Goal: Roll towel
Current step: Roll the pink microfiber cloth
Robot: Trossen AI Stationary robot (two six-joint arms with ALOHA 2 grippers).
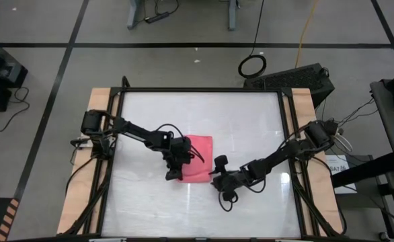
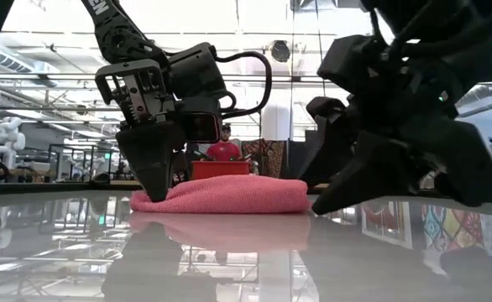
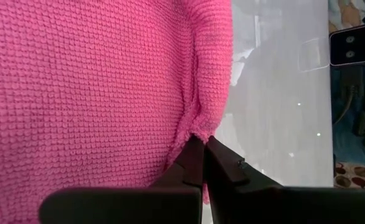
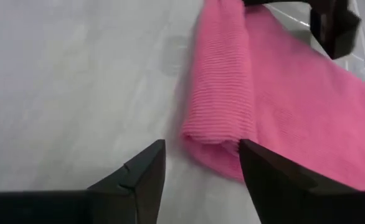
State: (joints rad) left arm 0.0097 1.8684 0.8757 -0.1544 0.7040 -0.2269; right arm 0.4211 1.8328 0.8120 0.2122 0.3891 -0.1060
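Observation:
The pink-red towel (image 1: 198,156) lies flat on the white table (image 1: 251,121), with a rolled or folded-over strip (image 4: 220,93) along its near edge. My left gripper (image 1: 177,171) points down at the towel's near left corner and is shut on it; it also shows in the low view (image 2: 155,189). My right gripper (image 1: 217,173) is open and low at the strip's right end (image 4: 215,146), one finger on each side of it. Whether it touches the towel, I cannot tell. My left gripper pinches the towel's edge (image 3: 198,127) between its two fingertips (image 3: 194,155), at the near left corner. The fingers come from above, pointing down. The cloth puckers toward the pinch, and the towel rests on the table; one layer or several, I cannot tell.
The table has a dark frame and wooden side strips (image 1: 96,101). Bare tabletop lies far of the towel and to the right (image 1: 251,121). In the low view a person (image 2: 223,147) sits behind a red box in the room beyond the table.

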